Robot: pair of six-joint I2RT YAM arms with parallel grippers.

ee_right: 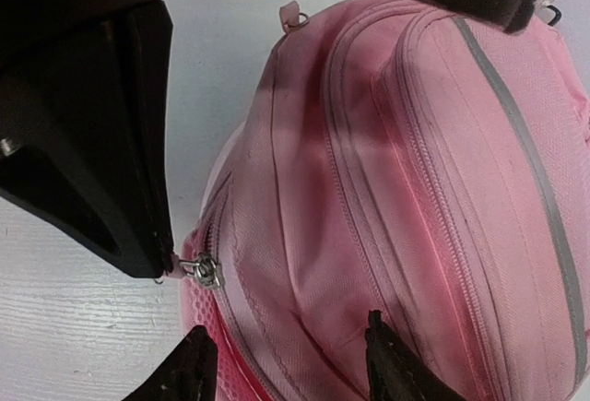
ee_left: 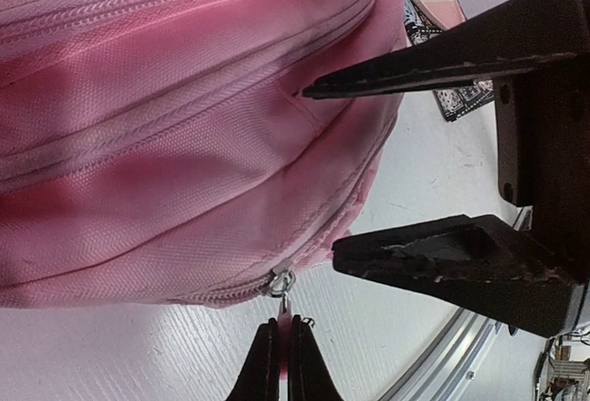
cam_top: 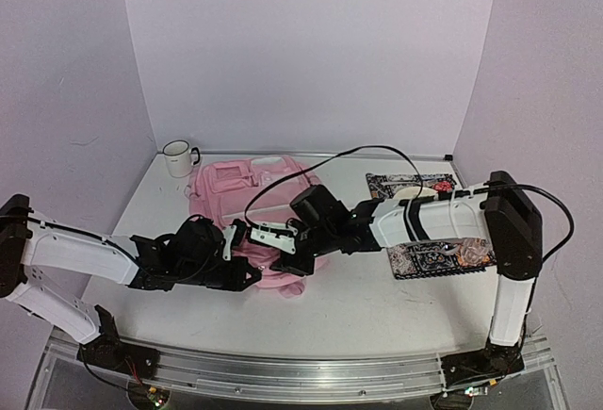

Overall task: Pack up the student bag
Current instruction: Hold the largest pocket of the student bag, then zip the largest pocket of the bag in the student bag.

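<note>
The pink student bag [cam_top: 247,198] lies flat in the middle of the table. My left gripper [ee_left: 284,359] is shut on the pink pull tab of a silver zipper slider [ee_left: 280,281] at the bag's near edge. In the right wrist view it [ee_right: 159,258] holds that slider [ee_right: 205,270] taut, and pink mesh lining shows just below it. My right gripper [ee_right: 290,369] is open, its fingers straddling a fold of the bag's fabric beside the zipper. In the left wrist view the right gripper [ee_left: 321,171] has one finger on the bag and one just off its edge.
A white mug [cam_top: 177,157] stands at the back left. A patterned cloth lies to the right of the bag, under the right arm. The table's metal front rail [cam_top: 301,372] runs along the near edge.
</note>
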